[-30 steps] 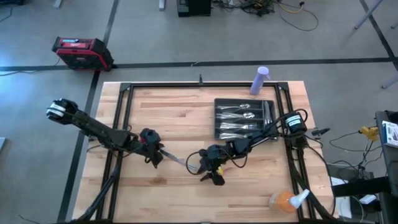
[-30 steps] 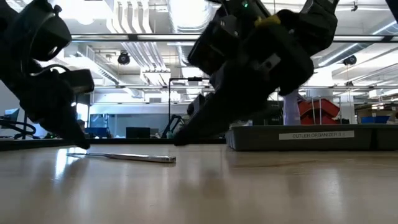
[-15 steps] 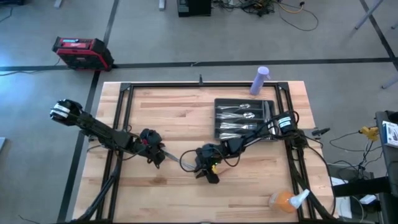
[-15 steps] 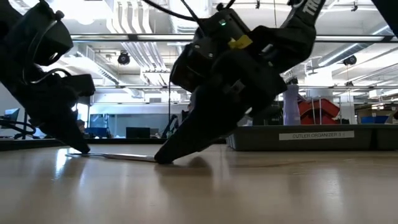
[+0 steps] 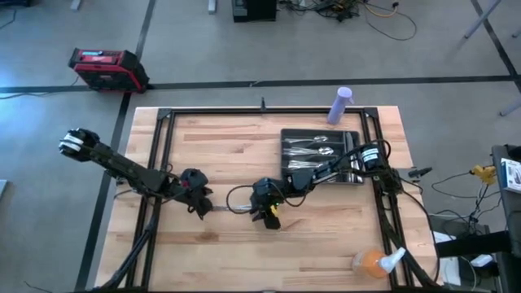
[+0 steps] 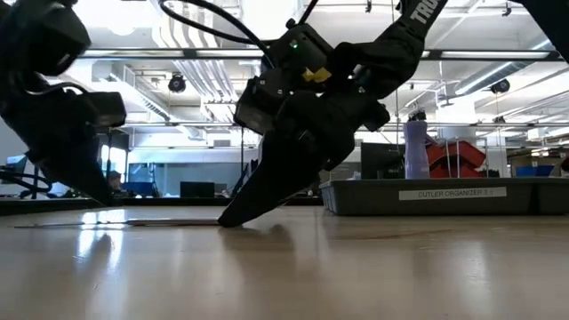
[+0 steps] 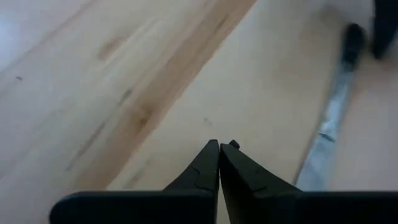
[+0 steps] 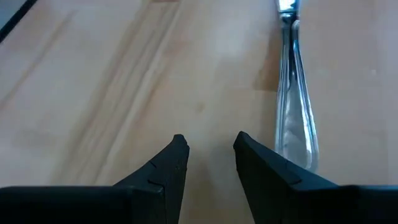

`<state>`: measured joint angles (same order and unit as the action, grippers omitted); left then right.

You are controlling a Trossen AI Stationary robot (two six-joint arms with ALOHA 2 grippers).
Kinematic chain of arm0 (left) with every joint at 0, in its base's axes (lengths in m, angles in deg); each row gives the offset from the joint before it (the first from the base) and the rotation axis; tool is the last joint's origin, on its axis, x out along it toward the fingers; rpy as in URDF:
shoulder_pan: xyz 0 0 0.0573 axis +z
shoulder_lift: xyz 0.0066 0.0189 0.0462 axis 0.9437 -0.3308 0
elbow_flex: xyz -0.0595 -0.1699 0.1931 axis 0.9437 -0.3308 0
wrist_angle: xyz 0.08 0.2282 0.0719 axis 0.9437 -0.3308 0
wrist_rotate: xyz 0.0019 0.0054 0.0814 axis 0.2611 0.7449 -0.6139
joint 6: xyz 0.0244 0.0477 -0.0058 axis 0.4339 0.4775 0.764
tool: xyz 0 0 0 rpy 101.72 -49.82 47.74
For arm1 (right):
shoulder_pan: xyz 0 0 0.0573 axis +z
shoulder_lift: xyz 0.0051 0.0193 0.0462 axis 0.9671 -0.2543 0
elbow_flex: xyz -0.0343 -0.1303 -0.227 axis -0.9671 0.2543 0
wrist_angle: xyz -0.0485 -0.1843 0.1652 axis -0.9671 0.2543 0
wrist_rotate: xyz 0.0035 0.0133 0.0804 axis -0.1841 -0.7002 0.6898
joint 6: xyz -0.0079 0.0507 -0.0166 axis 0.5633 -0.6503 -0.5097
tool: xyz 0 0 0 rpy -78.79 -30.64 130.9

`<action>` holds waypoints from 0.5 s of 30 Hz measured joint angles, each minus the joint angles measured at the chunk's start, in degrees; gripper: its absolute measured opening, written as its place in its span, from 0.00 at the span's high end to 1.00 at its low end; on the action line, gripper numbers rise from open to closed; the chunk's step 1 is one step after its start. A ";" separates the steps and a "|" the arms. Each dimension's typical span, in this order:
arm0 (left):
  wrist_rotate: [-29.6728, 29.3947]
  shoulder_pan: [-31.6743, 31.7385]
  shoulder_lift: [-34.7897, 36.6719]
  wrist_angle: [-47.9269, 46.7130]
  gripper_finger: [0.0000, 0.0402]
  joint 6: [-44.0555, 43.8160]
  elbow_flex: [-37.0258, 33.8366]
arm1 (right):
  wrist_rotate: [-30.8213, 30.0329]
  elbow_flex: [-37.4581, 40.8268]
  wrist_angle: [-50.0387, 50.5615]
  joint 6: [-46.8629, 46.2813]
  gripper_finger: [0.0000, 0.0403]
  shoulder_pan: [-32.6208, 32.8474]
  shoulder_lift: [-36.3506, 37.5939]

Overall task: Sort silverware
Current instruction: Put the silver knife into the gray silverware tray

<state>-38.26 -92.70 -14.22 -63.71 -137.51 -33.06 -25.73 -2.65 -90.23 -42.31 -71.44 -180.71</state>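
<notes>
Sorting looks nearly finished: most of the silverware (image 5: 313, 157) already lies in the tray (image 5: 286, 173) at the worktop's (image 5: 220, 142) far right, in rows that I cannot tell apart by kind from above. One piece (image 5: 232, 210) is still out, lying flat on the bare wood near the middle, between the two hands and well apart from the tray. No other loose pieces show on the wood.

The right hand (image 5: 266, 216) is down at the worktop at the near end of that piece. In its wrist view the fingers (image 8: 163, 174) stand a little apart with nothing between them, and the handle (image 8: 295, 134) lies just beside them, not inside the gap. From the low view its tips (image 6: 233, 218) appear to touch the surface at the piece's (image 6: 133, 222) end.

The left hand (image 5: 199, 205) sits at the other end of the piece. Its fingers (image 7: 205, 171) are pressed together and hold nothing; the piece (image 7: 323, 146) lies beside them on the wood.

What is left, as I judge it, is to get a grip on this flat last piece, carry it to the tray and drop it in the matching compartment. Whether it is a fork, spoon or knife I cannot make out.
</notes>
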 joint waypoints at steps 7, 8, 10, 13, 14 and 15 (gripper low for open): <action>-1.51 -9.63 -0.85 4.16 1.00 -5.90 1.08 | -4.59 0.44 3.37 4.00 0.70 1.17 6.35; -2.42 -11.53 -0.87 4.68 1.00 -6.88 1.54 | -5.69 0.74 3.94 4.66 0.69 1.21 7.08; -4.68 -15.62 -1.00 4.64 1.00 -9.06 2.66 | -7.51 1.76 3.33 5.78 0.68 0.77 7.84; -8.72 -20.74 -2.58 4.44 1.00 -12.71 4.16 | -8.23 3.82 -0.26 6.70 0.66 -0.45 7.81; -9.84 -21.96 -3.18 4.27 1.00 -14.06 4.28 | -8.18 4.69 -3.23 6.89 0.65 -0.74 7.25; -10.44 -22.71 -4.08 4.25 1.00 -15.47 4.36 | -8.14 5.58 -7.51 6.90 0.64 -0.88 6.69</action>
<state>-48.69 -115.40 -18.30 -59.45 -152.99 -28.70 -33.87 2.93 -97.74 -35.40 -72.31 -174.02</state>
